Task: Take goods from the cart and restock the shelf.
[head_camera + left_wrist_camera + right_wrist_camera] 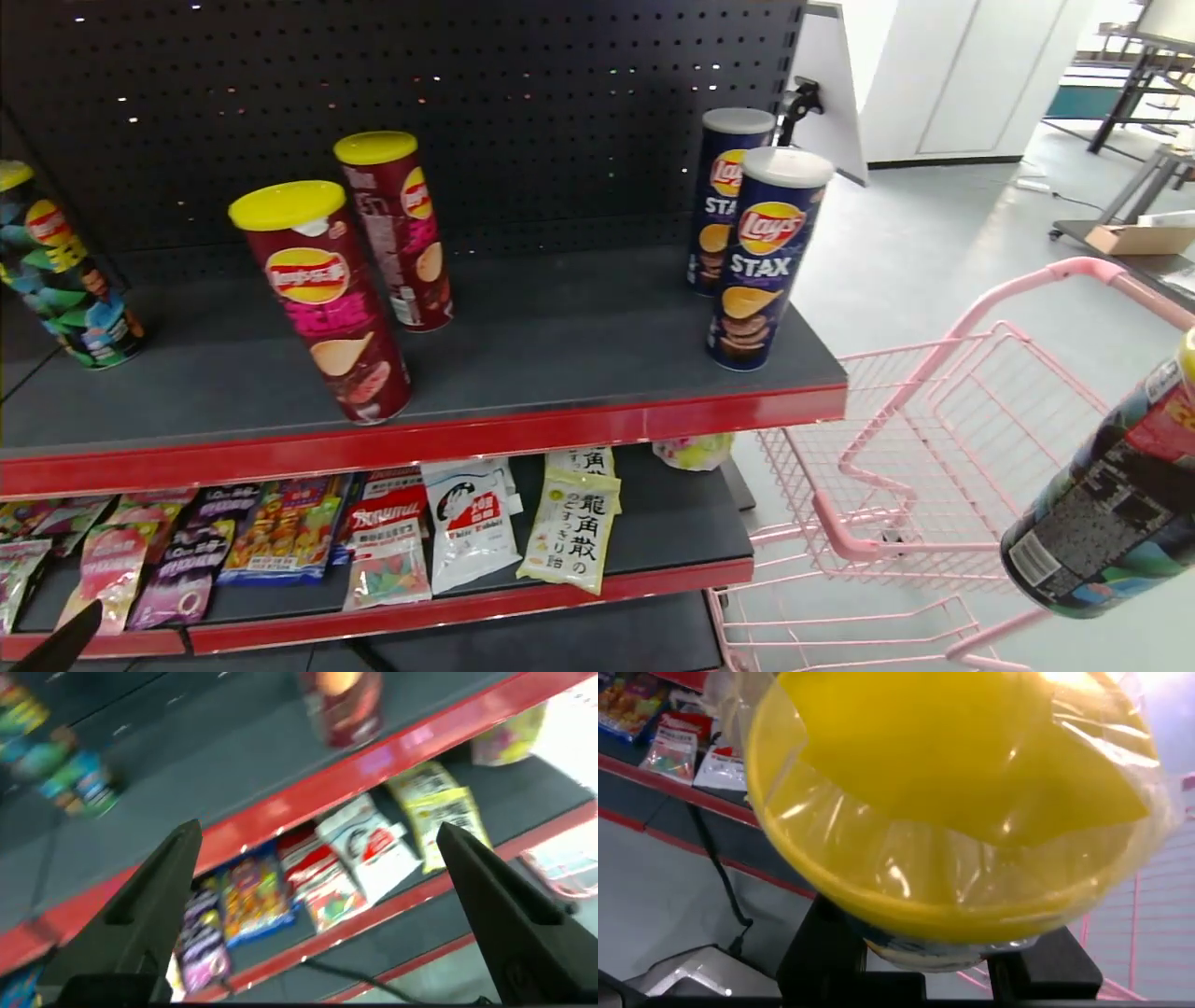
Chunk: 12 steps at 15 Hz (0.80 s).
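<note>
Item: multicolour chip can [1106,485], yellow lid [952,803]. Tilted, in air over pink cart [1055,273], right of shelf unit, well apart from it.
R gripper [938,966]: clamped on chip can, fingers either side of body.
L gripper [318,905]: fingers wide apart, nothing between; low, near snack bags [364,854] on lower shelf [672,523].
Top shelf [579,327] stock, all upright: 2 maroon cans [322,299] w/ yellow lids, centre-left; 2 blue cans [761,271] at right end; second multicolour can [65,271] at far left.
</note>
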Available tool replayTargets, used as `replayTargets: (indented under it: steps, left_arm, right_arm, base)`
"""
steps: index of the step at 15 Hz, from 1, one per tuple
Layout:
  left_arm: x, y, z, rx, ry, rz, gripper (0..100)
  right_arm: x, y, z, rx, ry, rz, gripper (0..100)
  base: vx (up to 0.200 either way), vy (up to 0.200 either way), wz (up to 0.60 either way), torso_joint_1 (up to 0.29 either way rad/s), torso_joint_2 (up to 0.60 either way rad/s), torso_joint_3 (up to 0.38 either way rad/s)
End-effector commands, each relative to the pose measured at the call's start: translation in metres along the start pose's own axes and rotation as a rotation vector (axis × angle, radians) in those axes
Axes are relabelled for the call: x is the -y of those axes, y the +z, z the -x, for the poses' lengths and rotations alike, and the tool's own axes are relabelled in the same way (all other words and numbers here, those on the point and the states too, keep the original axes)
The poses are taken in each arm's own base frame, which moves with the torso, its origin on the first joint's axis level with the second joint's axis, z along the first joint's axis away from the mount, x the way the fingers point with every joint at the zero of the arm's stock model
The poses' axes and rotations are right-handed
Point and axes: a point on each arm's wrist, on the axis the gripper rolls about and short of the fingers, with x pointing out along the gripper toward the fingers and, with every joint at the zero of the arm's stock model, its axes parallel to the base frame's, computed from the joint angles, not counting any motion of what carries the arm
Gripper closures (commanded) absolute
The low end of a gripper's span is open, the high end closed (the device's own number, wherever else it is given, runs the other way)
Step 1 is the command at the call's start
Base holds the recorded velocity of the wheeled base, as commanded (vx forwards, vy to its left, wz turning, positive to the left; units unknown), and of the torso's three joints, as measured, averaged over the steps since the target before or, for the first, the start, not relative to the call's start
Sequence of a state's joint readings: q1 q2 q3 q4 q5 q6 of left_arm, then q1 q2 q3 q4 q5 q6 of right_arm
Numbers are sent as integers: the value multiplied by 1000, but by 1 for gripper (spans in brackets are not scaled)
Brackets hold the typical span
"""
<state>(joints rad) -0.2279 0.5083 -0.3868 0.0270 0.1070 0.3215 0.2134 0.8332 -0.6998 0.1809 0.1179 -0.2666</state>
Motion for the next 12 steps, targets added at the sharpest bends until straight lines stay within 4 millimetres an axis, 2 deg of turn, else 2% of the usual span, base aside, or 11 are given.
replayTargets:
  steps: [1, 4, 8, 12]
  left_arm:
    - [-1, 1, 1, 5, 3, 0, 0]
    - [-1, 2, 1, 7, 2, 0, 0]
    - [-1, 1, 0, 4, 1, 0, 0]
    - [0, 1, 0, 2, 2, 0, 0]
  right_arm:
    - [-1, -4, 1, -5, 0, -1, 100]
    - [-3, -6, 5, 15, 29, -9, 100]
    - [-7, -7, 7, 49, 158, -52, 100]
    - [-8, -9, 6, 63, 183, -47, 100]
  base:
    - [0, 0, 0, 0, 0, 0]
    - [0, 0, 0, 0, 0, 0]
    - [0, 0, 0, 0, 0, 0]
    - [0, 200, 0, -1, 1, 2]
